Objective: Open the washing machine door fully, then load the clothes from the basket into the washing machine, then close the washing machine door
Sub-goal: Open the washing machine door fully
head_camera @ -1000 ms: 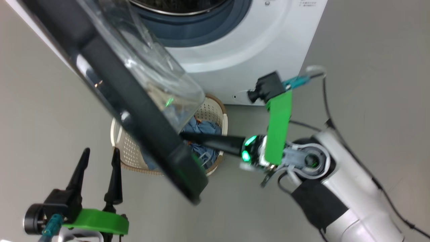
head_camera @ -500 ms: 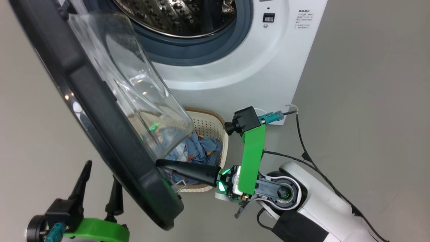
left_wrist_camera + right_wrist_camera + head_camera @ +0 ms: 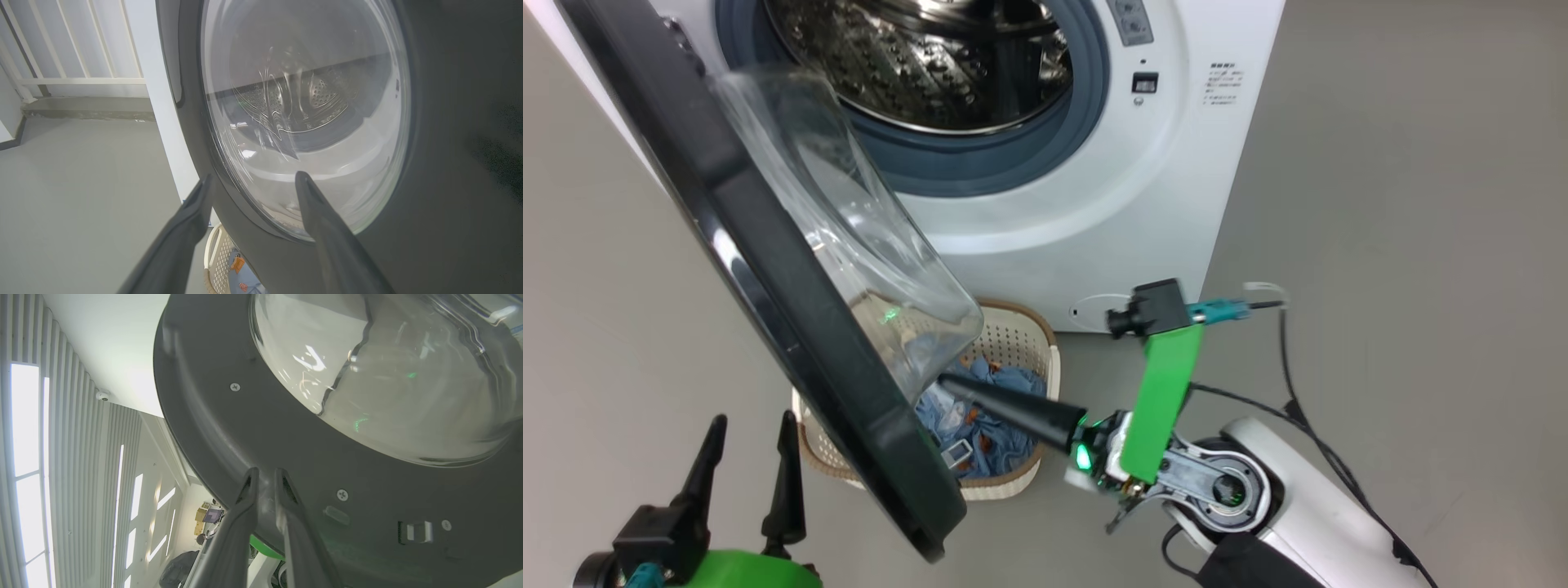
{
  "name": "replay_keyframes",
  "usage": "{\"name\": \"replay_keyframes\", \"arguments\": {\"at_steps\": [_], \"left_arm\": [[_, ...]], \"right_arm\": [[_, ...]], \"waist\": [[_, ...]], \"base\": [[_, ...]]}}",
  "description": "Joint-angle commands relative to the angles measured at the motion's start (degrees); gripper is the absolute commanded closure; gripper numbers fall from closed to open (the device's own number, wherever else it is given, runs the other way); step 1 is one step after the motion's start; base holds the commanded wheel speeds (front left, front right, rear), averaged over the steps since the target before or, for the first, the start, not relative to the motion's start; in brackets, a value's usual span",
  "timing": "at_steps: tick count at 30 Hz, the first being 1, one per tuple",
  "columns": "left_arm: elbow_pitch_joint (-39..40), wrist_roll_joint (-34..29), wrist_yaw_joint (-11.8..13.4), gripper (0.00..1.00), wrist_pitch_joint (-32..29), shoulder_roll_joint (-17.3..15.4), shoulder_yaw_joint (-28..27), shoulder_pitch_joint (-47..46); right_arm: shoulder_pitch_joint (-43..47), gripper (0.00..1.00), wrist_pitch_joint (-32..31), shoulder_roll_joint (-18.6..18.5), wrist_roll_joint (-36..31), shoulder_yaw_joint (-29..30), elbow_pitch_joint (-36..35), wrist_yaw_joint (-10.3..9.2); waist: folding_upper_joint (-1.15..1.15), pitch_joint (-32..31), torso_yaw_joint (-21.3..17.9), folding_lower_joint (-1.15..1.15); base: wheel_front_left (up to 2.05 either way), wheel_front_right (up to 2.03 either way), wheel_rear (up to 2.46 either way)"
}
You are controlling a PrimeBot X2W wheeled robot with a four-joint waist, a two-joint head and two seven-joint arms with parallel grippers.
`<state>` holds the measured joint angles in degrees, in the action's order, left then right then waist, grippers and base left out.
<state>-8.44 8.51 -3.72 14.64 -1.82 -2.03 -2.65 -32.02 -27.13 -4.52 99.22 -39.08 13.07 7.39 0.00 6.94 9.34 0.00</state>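
Note:
The washing machine [image 3: 1143,204] stands with its steel drum [image 3: 931,57] exposed. The washing machine door [image 3: 768,269] hangs swung out to the left, with its glass bowl [image 3: 849,229] facing the machine. Below it sits the basket [image 3: 1017,339] holding the blue clothes [image 3: 1005,408]. My right gripper [image 3: 946,381] reaches left over the basket, tips at the door's inner face [image 3: 245,428]. In the right wrist view the right gripper [image 3: 264,475] is open by a narrow gap, with nothing in it. My left gripper [image 3: 753,420] is open at the lower left, outside the door [image 3: 449,122].
A small round white flap [image 3: 1094,310] sits low on the machine's front. Behind my right arm a black cable [image 3: 1282,351] trails over the grey floor. The left wrist view takes in a white railing [image 3: 81,79], the basket's end [image 3: 216,257] and a step.
The head camera has moved, so more of the drum shows. My right gripper's fingers, shut before, have parted a little at the door's inner side. The left gripper stays open.

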Motion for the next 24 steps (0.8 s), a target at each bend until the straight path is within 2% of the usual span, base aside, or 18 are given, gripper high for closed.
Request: {"name": "replay_keyframes", "arguments": {"at_steps": [1, 2, 9, 14, 20, 24], "left_arm": [[1.34, 0.61, 0.49, 0.00, 0.36, -1.06, -2.21, -0.13], [1.43, 0.71, 0.57, 0.00, 0.36, -1.06, -2.34, 0.01], [1.69, 2.03, 0.89, 0.00, 0.36, -1.06, -2.43, 1.12], [2.15, 2.62, 1.12, 0.00, 0.36, -1.06, -2.44, 1.49], [2.85, 2.84, 1.38, 0.00, 0.36, -1.06, -3.16, 3.03], [3.20, 3.13, 1.48, 0.00, 0.36, -1.06, -4.30, 4.50]], "right_arm": [[0.82, 0.06, 1.13, 1.64, -1.58, 0.73, -2.12, 0.10], [1.07, 0.00, 1.82, 1.64, -2.79, 1.42, -2.49, 0.10], [3.18, 0.00, 10.36, -1.62, -12.25, 5.16, -7.59, 0.10], [4.64, 0.00, 22.33, -8.46, -21.14, 3.33, -10.88, 0.10], [7.14, 0.00, 38.62, -18.71, -30.96, -1.32, -6.38, 0.10], [9.85, 0.00, 41.99, -21.84, -36.85, 1.54, -1.98, 0.10]], "waist": [[0.00, -0.87, -0.46, 0.00], [0.00, -1.05, -0.55, 0.00], [0.00, -3.10, -0.59, 0.00], [0.00, -3.71, -0.93, 0.00], [0.00, -5.55, -2.06, 0.00], [0.00, -6.46, -2.95, 0.00]], "base": [[0.00, 0.00, 0.00], [0.00, 0.00, 0.00], [0.00, 0.00, 0.00], [0.00, 0.00, 0.00], [0.00, 0.00, 0.00], [0.00, 0.00, 0.00]]}}
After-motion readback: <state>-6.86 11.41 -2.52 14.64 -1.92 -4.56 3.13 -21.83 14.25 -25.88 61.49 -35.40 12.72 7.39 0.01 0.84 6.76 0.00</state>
